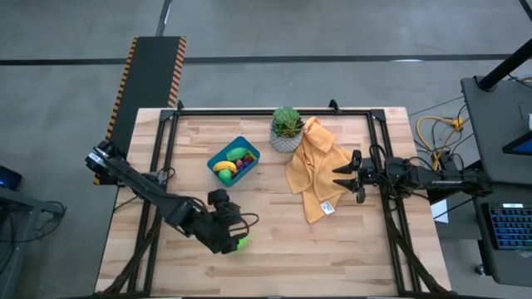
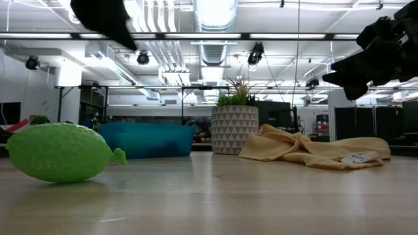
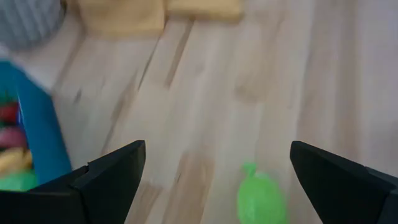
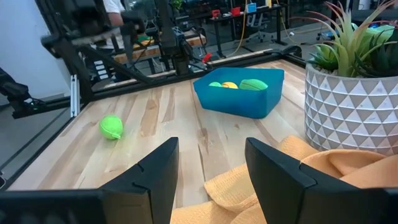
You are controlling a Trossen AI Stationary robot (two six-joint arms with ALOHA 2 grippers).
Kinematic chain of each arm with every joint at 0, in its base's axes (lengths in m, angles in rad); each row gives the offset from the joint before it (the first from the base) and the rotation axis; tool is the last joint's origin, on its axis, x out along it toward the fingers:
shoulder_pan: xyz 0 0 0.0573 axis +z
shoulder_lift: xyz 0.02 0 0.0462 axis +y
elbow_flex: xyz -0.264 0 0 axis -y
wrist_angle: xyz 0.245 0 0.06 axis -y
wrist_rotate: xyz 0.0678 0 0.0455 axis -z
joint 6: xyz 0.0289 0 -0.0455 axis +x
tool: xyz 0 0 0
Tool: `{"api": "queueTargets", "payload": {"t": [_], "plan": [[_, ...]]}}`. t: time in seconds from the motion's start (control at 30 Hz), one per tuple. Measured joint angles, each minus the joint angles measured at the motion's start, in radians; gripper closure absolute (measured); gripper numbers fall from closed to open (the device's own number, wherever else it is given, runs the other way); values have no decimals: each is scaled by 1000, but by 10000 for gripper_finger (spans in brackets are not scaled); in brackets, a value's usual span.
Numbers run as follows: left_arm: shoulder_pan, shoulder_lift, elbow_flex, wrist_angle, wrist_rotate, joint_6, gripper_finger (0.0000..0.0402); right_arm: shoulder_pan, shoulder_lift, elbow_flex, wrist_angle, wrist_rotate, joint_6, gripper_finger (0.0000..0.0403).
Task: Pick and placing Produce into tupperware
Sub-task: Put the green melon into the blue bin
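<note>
In the tupperware, produce

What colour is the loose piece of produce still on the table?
Bright green, clearest in the low view.

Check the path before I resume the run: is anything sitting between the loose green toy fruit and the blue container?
Nothing visible blocks it. The green toy fruit lies alone on bare wood under the open left claw, and the boards up to the blue container are clear. The plant pot and yellow cloth sit off to the side.
</note>
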Motion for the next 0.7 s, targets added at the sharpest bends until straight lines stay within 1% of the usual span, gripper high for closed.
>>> {"api": "queueTargets", "payload": {"t": [0.13, 0.23, 0.53, 0.63, 0.7], "plan": [[0, 66, 14, -84, 13, -90, 17, 0, 0, 0, 0, 0, 0, 225], [0, 102, 24, -118, 39, -149, 17, 0, 0, 0, 0, 0, 0, 225], [0, 173, 51, -126, 244, -281, 17, 0, 1, 0, 0, 0, 1, 225], [0, 197, 69, -126, 281, -282, 17, 0, 0, 0, 0, 0, 1, 225], [0, 214, 79, -127, 285, -275, 17, 0, 0, 0, 0, 0, 1, 225]]}}
